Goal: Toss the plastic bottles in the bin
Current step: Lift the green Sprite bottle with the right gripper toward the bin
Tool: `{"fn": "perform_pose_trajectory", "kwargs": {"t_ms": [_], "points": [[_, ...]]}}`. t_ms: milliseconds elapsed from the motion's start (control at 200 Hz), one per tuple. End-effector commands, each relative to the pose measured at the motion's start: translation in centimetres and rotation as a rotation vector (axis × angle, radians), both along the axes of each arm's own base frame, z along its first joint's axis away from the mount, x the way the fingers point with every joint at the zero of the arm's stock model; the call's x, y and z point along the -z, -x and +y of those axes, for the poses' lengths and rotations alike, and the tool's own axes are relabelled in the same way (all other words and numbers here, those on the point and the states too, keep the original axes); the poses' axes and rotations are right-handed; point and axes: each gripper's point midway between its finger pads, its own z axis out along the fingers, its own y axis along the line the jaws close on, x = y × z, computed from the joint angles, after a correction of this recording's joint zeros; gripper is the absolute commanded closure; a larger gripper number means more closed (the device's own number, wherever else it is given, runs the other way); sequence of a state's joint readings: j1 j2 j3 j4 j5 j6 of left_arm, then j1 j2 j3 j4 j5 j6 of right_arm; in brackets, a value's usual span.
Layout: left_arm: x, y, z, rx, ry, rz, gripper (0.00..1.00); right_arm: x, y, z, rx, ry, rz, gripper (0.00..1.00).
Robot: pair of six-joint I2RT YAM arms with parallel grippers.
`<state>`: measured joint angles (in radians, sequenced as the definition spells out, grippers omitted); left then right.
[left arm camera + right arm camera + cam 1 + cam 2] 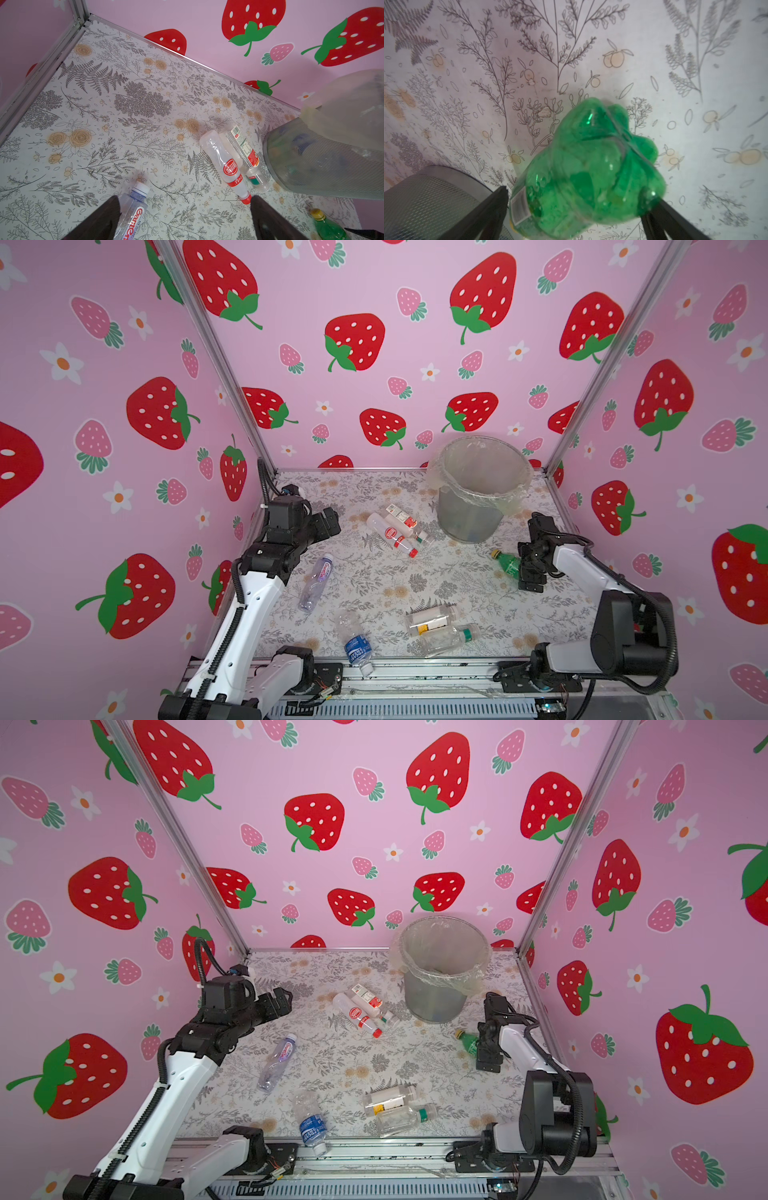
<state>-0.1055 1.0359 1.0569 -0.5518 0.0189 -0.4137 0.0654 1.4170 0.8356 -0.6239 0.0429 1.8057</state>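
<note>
Plastic bottles [390, 533] scattered over the worktop [457, 589], seven by count, none upright. Nearest the bin [469, 522]: a red-labelled pair [230, 166] touching side by side just left of its base, and a green bottle [508, 563] just right of its base, yellow cap pointing toward the bin. Farther out in front of the bin: a clear bottle with a pale cap [316, 581], a blue-labelled bottle [356, 645], and two clear ones [434, 621] lying together. Dim coloured shapes showing through the bin's mesh wall in the left wrist view, probably bottles already inside.

Step in hand, by judgement: picking up the green bottle. Right end effector [573, 190] low over that bottle's base end, jaws spread wide to either side of it, not clamped. Contact with the plastic hard to call, bottle blurred in the right wrist view. Left end effector [328, 522] released too, empty, up above the worktop well left of the bin, looking down on the pale-capped bottle and the red-labelled pair.

Called for next: closing squarely on the green body, firm enough to stop the thin, lobed plastic slipping or squirting out. Then lifting above the bin's rim, clearing the liner [515, 499] folded over it, carrying over the mouth and letting go. Short trip, bin just beside.
</note>
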Motion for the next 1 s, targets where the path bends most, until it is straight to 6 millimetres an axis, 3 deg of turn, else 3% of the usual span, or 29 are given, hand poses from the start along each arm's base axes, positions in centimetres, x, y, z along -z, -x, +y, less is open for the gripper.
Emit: {"fn": "perform_pose_trajectory", "kwargs": {"t_ms": [0,230,455,600,760,995], "points": [[0.4,0.3,0.5,-0.008,-0.018,0.018,0.01,0.0,-0.9,0.2,0.021,-0.035,-0.005,0.03],[0.4,0.3,0.9,-0.02,-0.019,0.015,0.01,2.0,0.0,-0.2,0.057,-0.065,0.05,0.07],[0.5,0.2,0.9,-0.022,-0.012,0.018,0.01,3.2,0.4,-0.6,0.025,-0.064,0.061,0.21],[0.7,0.1,1.0,-0.024,-0.012,0.025,0.01,3.7,0.9,-0.9,-0.029,-0.045,0.076,0.38],[0.7,0.2,1.1,-0.026,-0.013,0.028,0.01,2.9,-0.1,-1.9,-0.129,0.031,0.031,0.46],[1.3,0.3,2.1,-0.074,-0.041,0.052,0.01,-0.5,-2.4,-3.5,-0.425,0.212,-0.01,0.54]]}}
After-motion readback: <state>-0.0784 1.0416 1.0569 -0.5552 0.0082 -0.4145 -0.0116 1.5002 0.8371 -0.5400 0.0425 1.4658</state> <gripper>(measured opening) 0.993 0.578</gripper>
